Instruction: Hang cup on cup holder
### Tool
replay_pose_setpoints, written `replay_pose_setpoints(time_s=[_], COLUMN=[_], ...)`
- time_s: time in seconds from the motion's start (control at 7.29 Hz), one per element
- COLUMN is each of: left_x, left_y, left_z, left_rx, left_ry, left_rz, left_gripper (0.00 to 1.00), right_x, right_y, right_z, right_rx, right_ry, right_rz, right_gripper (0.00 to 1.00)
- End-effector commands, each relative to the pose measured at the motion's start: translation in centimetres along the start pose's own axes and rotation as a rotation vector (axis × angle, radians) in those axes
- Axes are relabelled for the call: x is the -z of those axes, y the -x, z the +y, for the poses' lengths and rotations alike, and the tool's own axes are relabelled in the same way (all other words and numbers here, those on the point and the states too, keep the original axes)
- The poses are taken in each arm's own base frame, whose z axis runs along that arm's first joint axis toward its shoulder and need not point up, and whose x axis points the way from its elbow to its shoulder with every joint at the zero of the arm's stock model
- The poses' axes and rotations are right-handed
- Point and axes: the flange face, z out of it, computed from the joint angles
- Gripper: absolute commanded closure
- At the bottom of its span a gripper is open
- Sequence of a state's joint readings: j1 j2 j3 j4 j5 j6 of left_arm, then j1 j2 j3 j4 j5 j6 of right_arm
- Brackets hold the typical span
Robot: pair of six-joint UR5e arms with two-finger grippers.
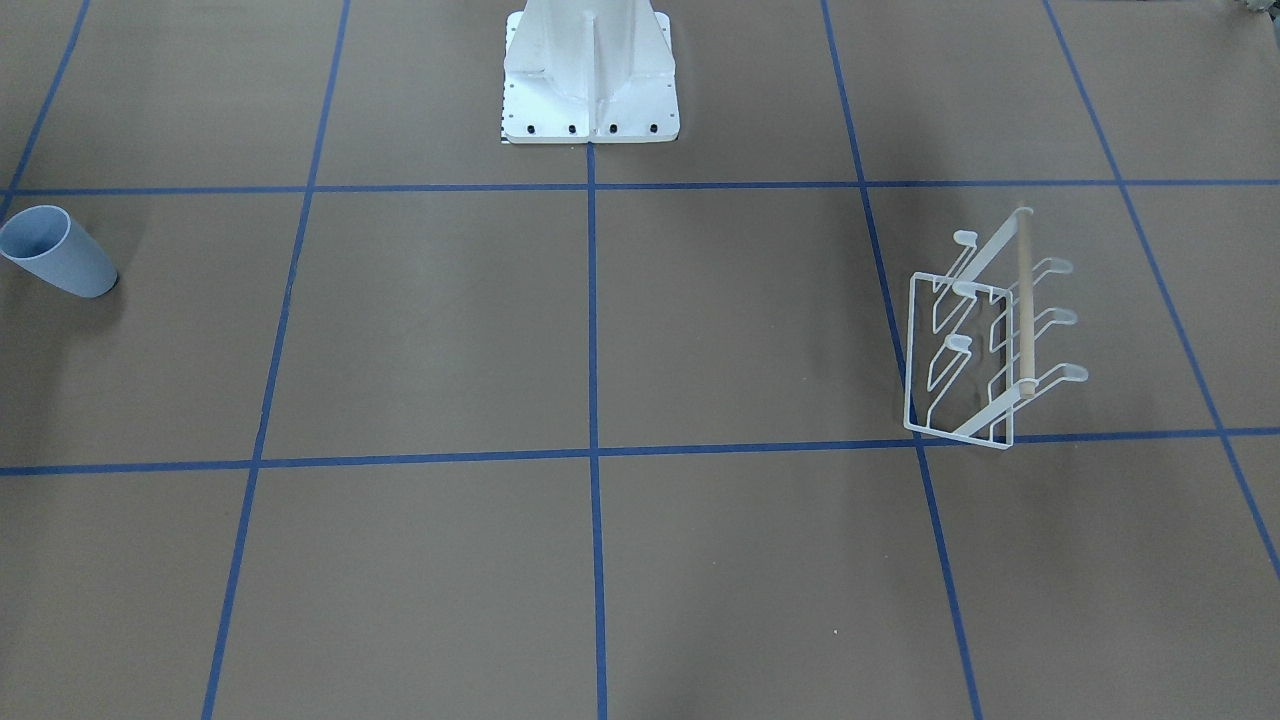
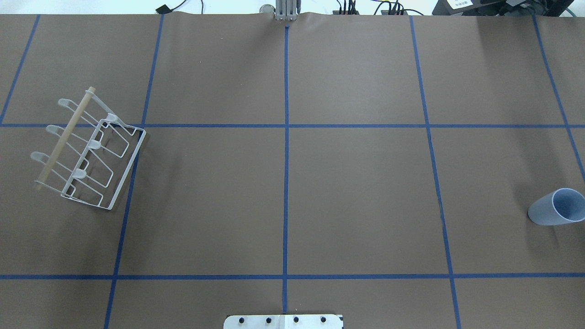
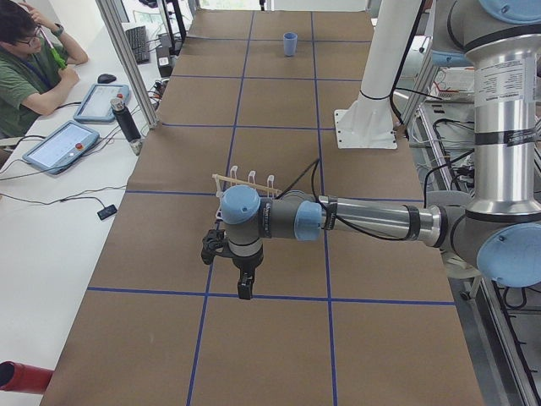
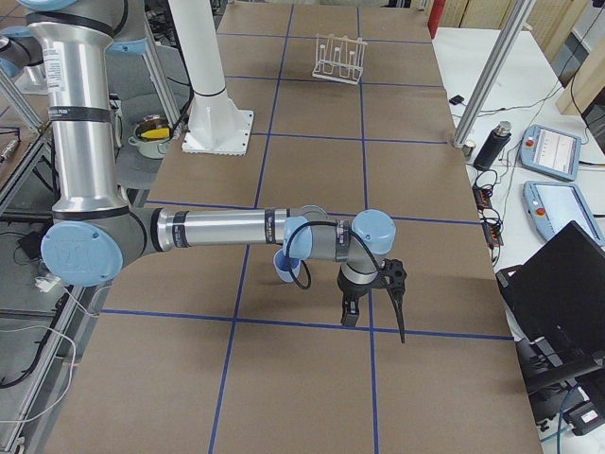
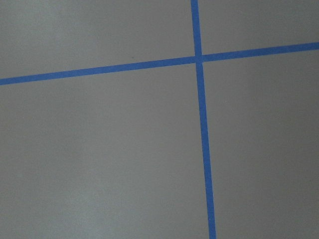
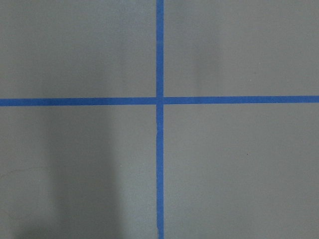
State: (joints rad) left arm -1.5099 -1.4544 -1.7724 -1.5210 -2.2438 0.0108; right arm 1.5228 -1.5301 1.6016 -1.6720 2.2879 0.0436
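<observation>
The light-blue cup point(image 1: 58, 252) stands upright at the table's right end, also in the overhead view point(image 2: 555, 207) and far off in the exterior left view point(image 3: 290, 44). The white wire cup holder point(image 1: 1025, 310) with its wooden dowel stands at the left end point(image 2: 64, 139). My left gripper point(image 3: 245, 289) hangs over the table in front of the rack point(image 3: 249, 179), pointing down. My right gripper point(image 4: 373, 317) hangs in front of the cup point(image 4: 284, 271), which the arm partly hides. Both grippers show only in side views, so I cannot tell if they are open or shut. Both wrist views show only bare table.
The brown table point(image 2: 356, 183) carries a grid of blue tape lines. The robot's white base point(image 1: 590, 80) stands at mid-table. An operator point(image 3: 34, 68) sits beside tablets past the table's far edge. A laptop and pendants point(image 4: 558, 199) lie off the operators' side.
</observation>
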Motion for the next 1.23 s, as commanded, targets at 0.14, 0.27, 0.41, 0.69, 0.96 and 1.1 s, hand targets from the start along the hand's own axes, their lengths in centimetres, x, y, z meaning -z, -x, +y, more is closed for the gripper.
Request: replay_pose_setpoints(time_s=[0.14,0.27,0.41,0.69,0.96,1.1], left_x=[-0.1,-0.1,0.1,0.3,0.6,1.0], left_y=[0.1,0.0,-0.1,-0.3,-0.6,-1.3], left_z=[0.2,0.2,0.2,0.1,0.0,-0.1], left_rx=[0.000,-0.001,-0.004,-0.006,-0.013,-0.022], left_ry=[0.000,-0.001,-0.004,-0.009,-0.015,-0.026], left_rz=[0.000,0.000,0.000,0.002,0.015,0.044], left_gripper=[0.02,0.02,0.02,0.02,0.02,0.02], right_x=[0.7,0.7,0.7,1.1,3.2,3.5], right_y=[-0.3,-0.3,-0.2,0.1,1.9,2.9], right_z=[0.3,0.3,0.3,0.2,0.2,-0.5], right_rx=[-0.004,-0.003,-0.002,0.006,0.046,0.080], right_ry=[-0.013,-0.014,-0.016,-0.024,-0.068,-0.074], right_rz=[-0.003,-0.003,-0.002,-0.002,0.013,0.020], right_gripper=[0.00,0.00,0.00,0.00,0.00,0.00])
